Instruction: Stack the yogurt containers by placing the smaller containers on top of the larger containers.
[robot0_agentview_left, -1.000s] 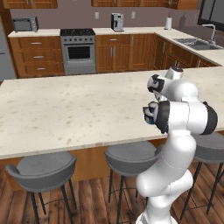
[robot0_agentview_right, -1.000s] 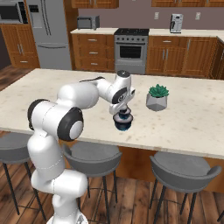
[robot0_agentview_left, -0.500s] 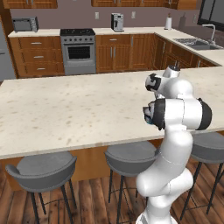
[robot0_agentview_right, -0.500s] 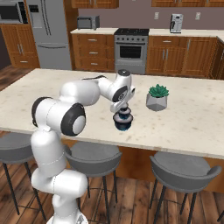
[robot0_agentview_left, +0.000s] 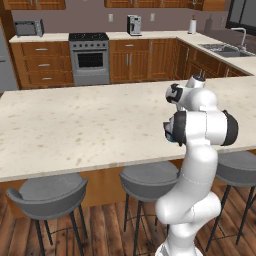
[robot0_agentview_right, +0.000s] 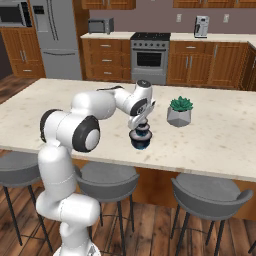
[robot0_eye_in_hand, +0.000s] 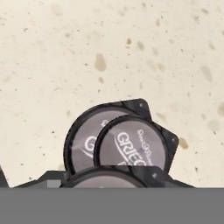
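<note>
Speckled island counter: my gripper pinches the smallest yogurt cup above two stacked larger cups, presumably to top them.

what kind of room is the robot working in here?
A home-style kitchen, rendered: a stove set in wooden cabinets, a fridge, and a stone island counter with bar stools.

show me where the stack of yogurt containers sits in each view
Left base view: hidden behind the arm; at most a bluish sliver at the elbow's left edge.
Right base view: stack of yogurt containers near the counter's front edge, under the gripper, left of the potted plant.
Hand view: three lids overlapping, low centre.
Shared landmark: the speckled counter.
</note>
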